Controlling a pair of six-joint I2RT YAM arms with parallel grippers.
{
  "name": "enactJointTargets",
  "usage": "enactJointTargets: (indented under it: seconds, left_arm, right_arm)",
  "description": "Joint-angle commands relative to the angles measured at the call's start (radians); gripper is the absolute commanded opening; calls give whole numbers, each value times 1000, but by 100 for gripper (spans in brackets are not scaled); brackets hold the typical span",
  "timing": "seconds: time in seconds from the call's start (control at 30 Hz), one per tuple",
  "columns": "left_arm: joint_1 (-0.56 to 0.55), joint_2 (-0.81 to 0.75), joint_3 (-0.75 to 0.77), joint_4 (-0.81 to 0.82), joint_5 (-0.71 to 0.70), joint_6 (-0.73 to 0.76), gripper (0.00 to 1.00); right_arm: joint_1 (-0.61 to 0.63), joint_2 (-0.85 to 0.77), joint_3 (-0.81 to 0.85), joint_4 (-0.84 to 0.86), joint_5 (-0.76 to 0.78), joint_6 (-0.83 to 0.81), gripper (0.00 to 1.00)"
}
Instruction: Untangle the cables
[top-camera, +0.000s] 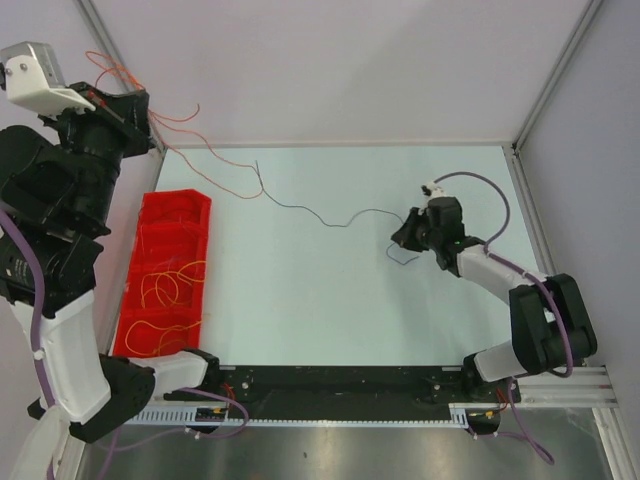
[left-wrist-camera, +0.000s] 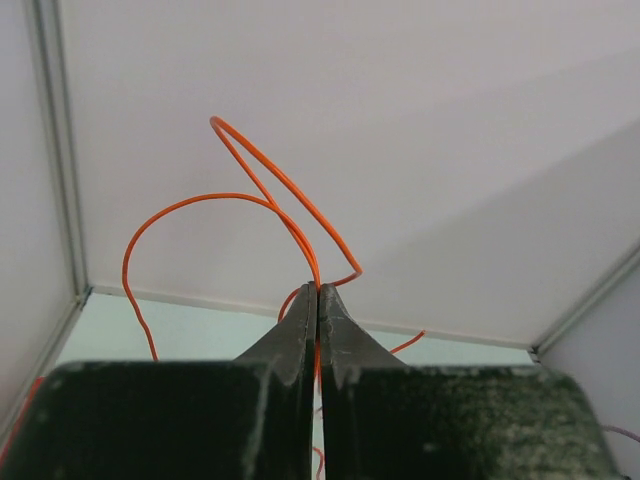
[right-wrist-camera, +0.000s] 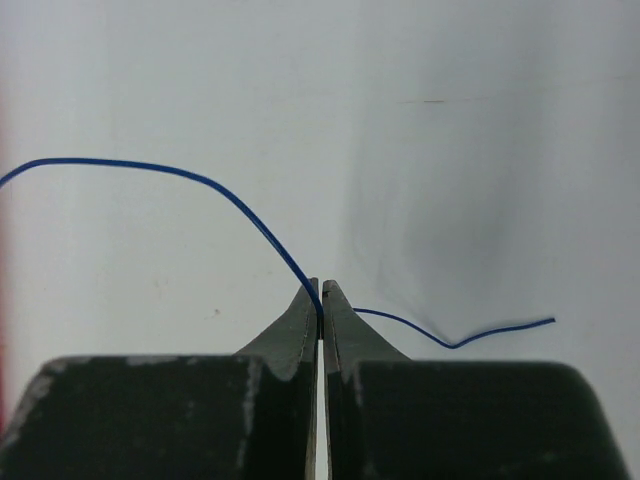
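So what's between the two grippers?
In the top view, just the orange cable from the left gripper, running to the blue cable pinched by the right gripper.

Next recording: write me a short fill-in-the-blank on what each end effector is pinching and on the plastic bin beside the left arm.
1. The left end effector is shut on a thin looping wire coloured ___.
2. The right end effector is shut on a thin curved wire coloured ___.
3. Loose orange wires lie inside the plastic bin coloured ___.

Missing words: orange; blue; red.
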Motion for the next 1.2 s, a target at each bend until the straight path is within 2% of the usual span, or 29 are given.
enactJointTargets:
  seconds: [0.0, 0.1, 0.3, 0.4, 0.43, 0.53, 0.63, 0.87, 1.17]
  left_arm:
    - [7, 4, 32, -9, -109, 58, 0]
    - [7, 1, 4, -12, -155, 84, 0]
    - [48, 25, -175, 8, -241, 171, 0]
    - [169, 65, -261, -35, -165, 113, 0]
    - [218, 62, -337, -4, -107, 100, 0]
    - [269, 33, -495, 98, -69, 73, 0]
    - [295, 41, -589, 166, -80, 72, 0]
    - [378, 33, -724, 255, -80, 29, 0]
    - [438, -4, -792, 298, -71, 21, 0]
  right_arm:
    - [-103, -67, -36, -6, -75, 44, 0]
    - [-95, -90, -35, -3, -73, 42, 0]
    - [-37, -145, -35, -5, -18, 44, 0]
    - [-54, -165, -35, -31, -7, 53, 0]
    - [-60, -167, -35, -32, -18, 56, 0]
    - [-42, -173, -35, -29, -40, 68, 0]
    - [-3, -176, -41, -29, -34, 80, 0]
    - [98, -165, -90, 12, 3, 113, 0]
    - [172, -87, -127, 106, 8, 163, 0]
